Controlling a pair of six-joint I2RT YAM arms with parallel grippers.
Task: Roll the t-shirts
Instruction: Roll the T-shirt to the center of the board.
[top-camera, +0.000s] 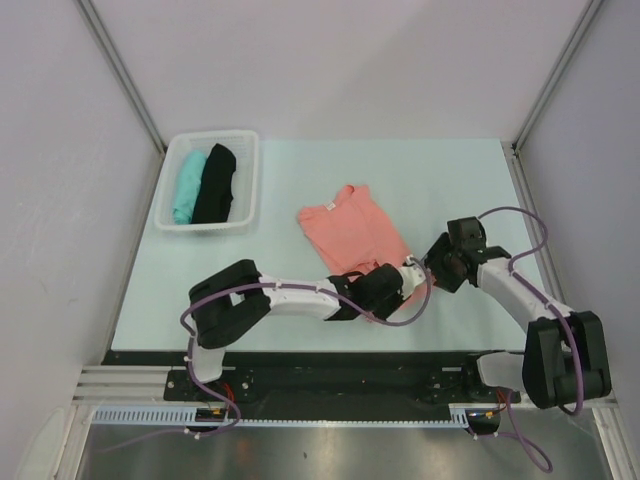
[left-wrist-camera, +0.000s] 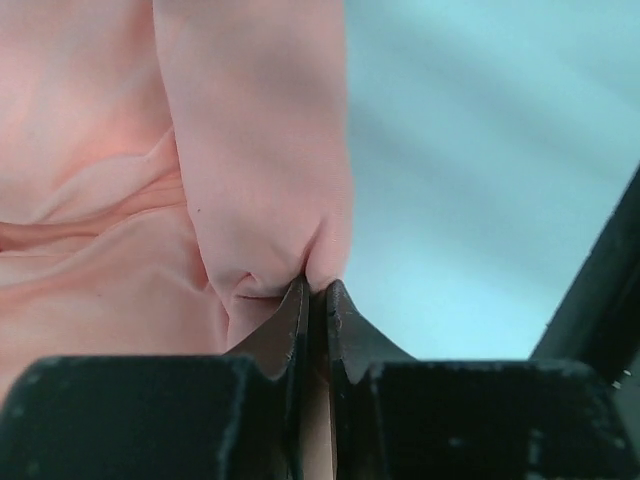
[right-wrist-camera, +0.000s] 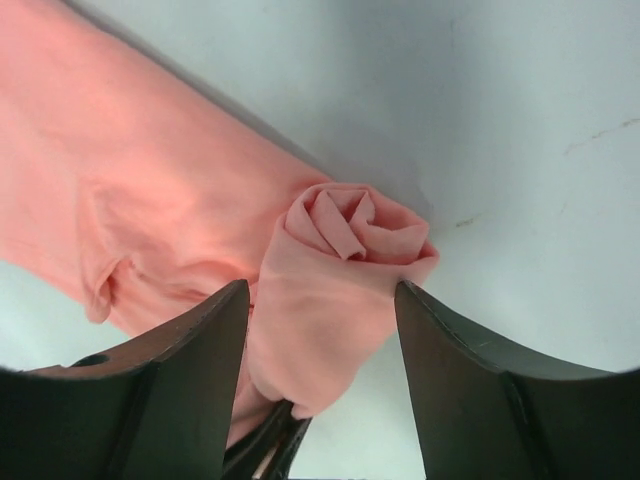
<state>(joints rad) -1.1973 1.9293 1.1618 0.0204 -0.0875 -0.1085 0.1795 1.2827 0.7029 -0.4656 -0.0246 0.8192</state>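
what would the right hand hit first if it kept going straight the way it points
Most likely the rolled end of the salmon-pink t-shirt, which sits inside the open right hand. Only the bare table seems to lie beyond it.

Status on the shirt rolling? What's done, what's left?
Done: teal shirt and black shirt look rolled, lying side by side in the basket.
In hand: pink shirt, with a roll begun at its near end. Left pincer is shut on the cloth; right pincer is open astride the roll.
Left: most of the pink shirt lies flat, unrolled; then probably basket it.
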